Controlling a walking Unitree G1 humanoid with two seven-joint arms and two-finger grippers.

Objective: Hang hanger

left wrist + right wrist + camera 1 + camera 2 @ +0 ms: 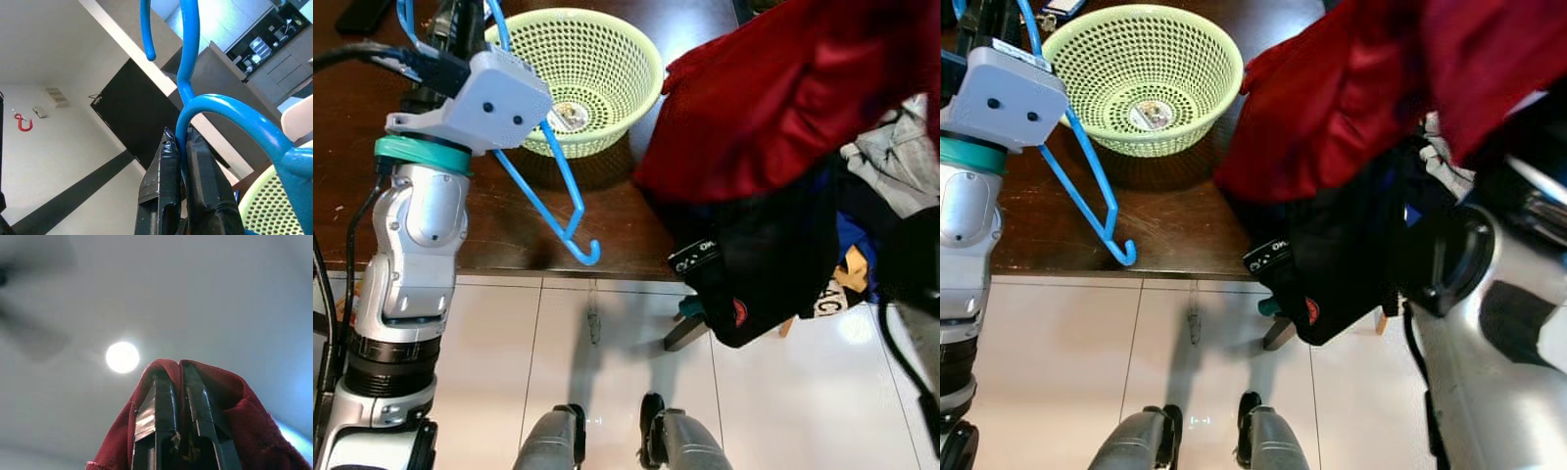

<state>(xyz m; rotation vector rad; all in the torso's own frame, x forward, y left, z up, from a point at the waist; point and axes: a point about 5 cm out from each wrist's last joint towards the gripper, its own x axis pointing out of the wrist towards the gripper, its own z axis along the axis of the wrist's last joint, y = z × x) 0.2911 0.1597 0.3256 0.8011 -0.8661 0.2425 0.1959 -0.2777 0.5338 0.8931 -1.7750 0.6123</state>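
Note:
A blue plastic hanger [553,191] hangs below my raised left arm, over the dark wooden table [509,230]. In the left wrist view my left gripper [182,142] is shut on the blue hanger [188,88] just below its hook. A red garment [783,88] drapes down at upper right, lifted above the table edge. My right gripper [178,374] points up at the ceiling and is shut on a fold of the red garment [244,421].
A light green perforated basket [582,78] sits on the table behind the hanger. A pile of black, grey and blue clothes [783,264] hangs over the table's right end. White tiled floor [607,372] lies below, with my feet at the bottom.

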